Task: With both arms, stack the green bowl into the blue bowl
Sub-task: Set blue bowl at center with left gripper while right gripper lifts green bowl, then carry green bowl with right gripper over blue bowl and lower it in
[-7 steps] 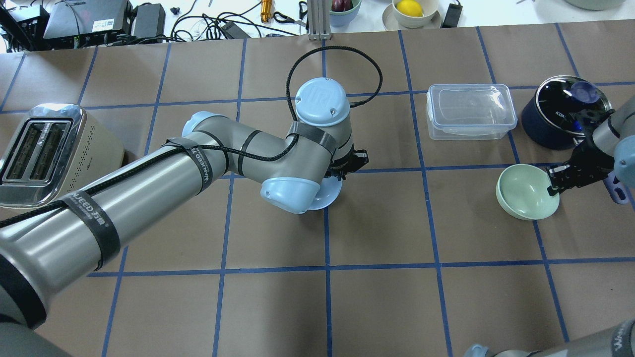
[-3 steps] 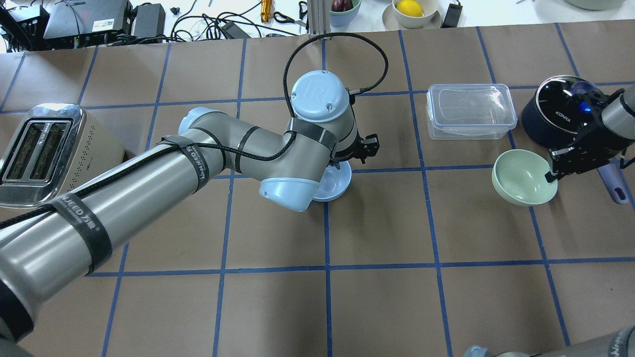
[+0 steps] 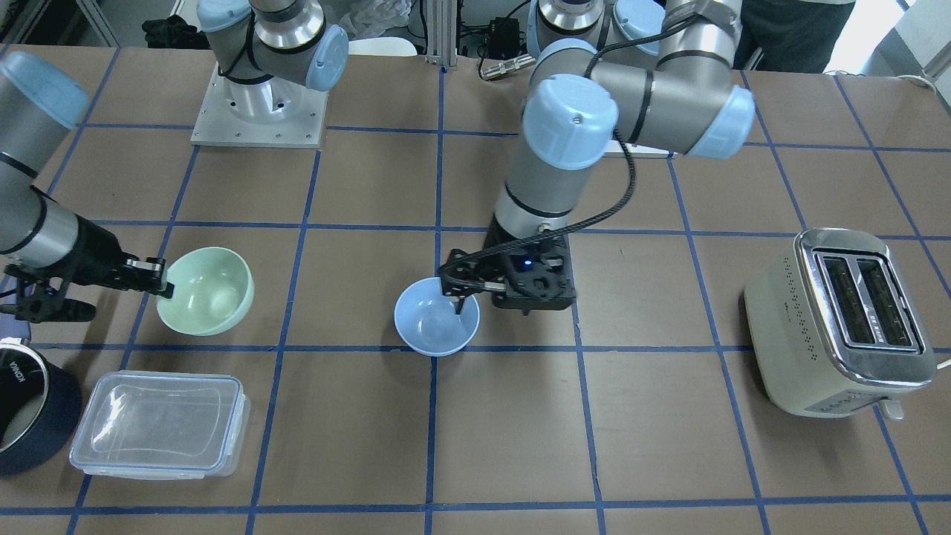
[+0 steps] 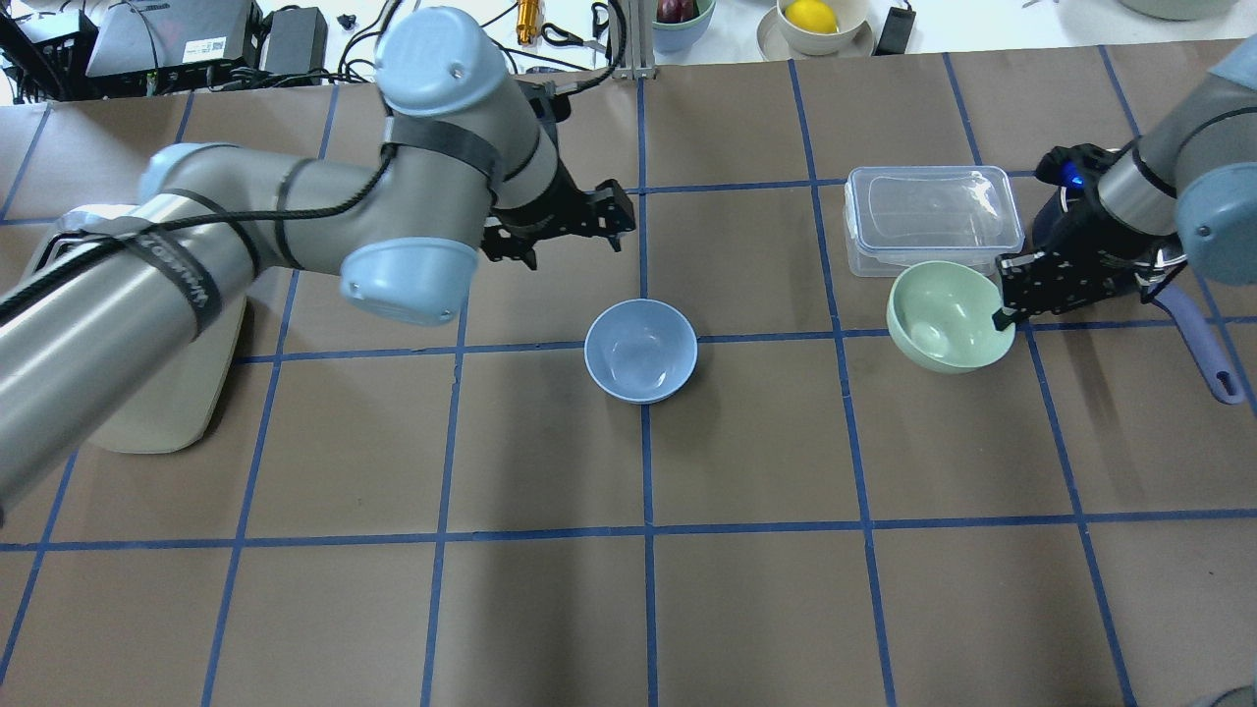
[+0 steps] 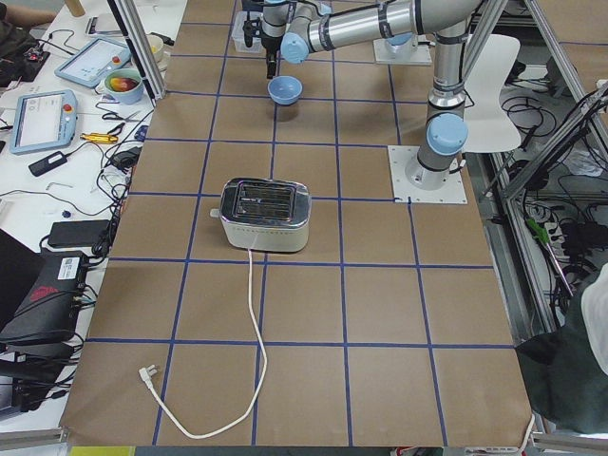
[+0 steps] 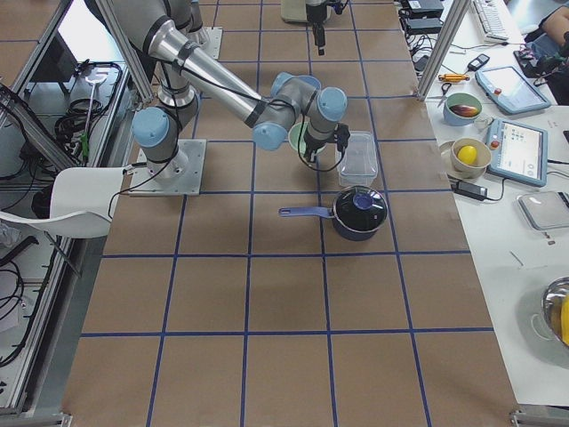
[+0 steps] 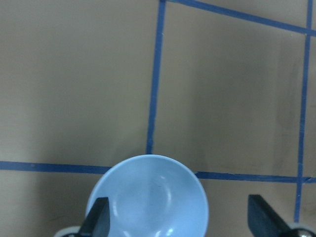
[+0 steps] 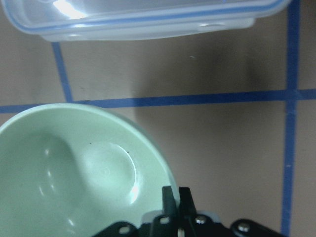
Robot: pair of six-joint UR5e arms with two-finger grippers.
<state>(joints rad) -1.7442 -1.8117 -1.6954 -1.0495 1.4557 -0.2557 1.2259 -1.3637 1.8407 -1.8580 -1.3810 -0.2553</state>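
Note:
The blue bowl [image 4: 640,351] stands upright on the table at a grid crossing, and it also shows in the front view [image 3: 437,317]. My left gripper [image 4: 570,245] is open and empty, raised above the bowl and behind it. In the left wrist view its fingers [image 7: 98,219] stand wide apart over the blue bowl [image 7: 150,195]. My right gripper [image 4: 1007,312] is shut on the right rim of the green bowl [image 4: 943,316] and holds it tilted above the table, to the right of the blue bowl. The pinch on the green bowl [image 8: 74,177] shows in the right wrist view.
A clear lidded plastic container [image 4: 928,218] lies just behind the green bowl. A navy saucepan [image 3: 30,416] with a long handle [image 4: 1203,353] stands under my right arm. A toaster [image 3: 843,319] stands far left, partly under my left arm. Cables and bowls crowd the back edge.
My left gripper let go of the blue bowl, rose and drew back to the left, leaving the bowl in full view. My right gripper carried the green bowl up and leftward.

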